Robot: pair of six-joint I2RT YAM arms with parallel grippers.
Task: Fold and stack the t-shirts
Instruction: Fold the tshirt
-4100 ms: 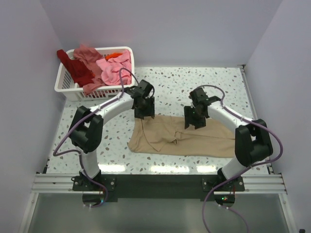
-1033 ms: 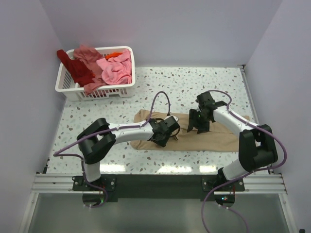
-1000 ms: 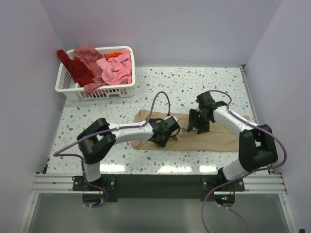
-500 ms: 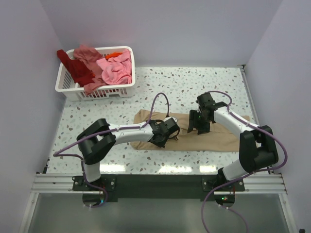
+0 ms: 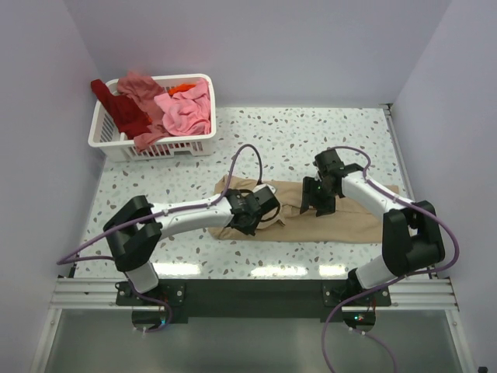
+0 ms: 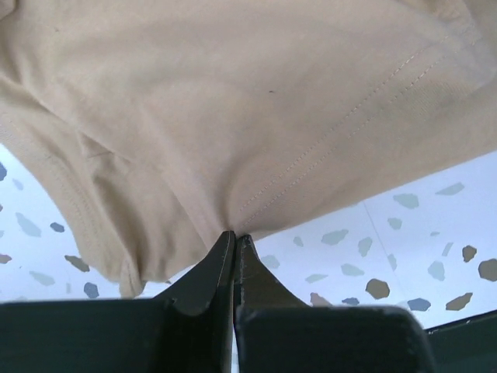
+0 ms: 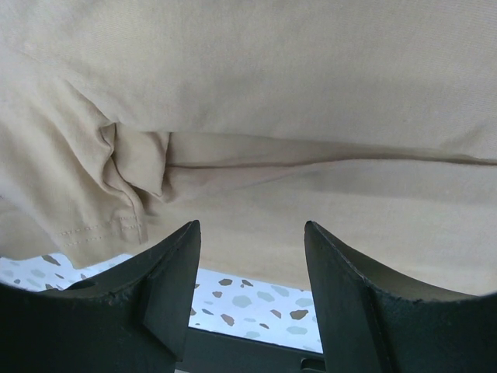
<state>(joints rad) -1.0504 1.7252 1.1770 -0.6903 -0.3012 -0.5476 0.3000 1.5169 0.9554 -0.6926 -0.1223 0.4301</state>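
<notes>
A large tan t-shirt [image 5: 353,221] lies partly folded across the middle of the speckled table. My left gripper [image 5: 258,210] is at the shirt's near left part. In the left wrist view its jaws [image 6: 234,235] are shut on a pinch of the tan cloth [image 6: 256,101] near a stitched hem, and the cloth hangs a little above the table. My right gripper [image 5: 317,203] hovers over the shirt's middle, open; nothing lies between its fingers [image 7: 250,227] over the tan cloth [image 7: 272,78]. More t-shirts, pink [image 5: 186,109], salmon [image 5: 140,85], dark red [image 5: 120,109] and orange [image 5: 182,88], are heaped in the basket.
The white slatted basket [image 5: 109,144] stands at the table's far left corner. Purple-grey walls close in the left, back and right sides. A metal rail [image 5: 256,294] with both arm bases runs along the near edge.
My left gripper has closed on the tan shirt's edge and drawn slightly left, its elbow swinging down and left. The right arm has stayed where it was, still open.
</notes>
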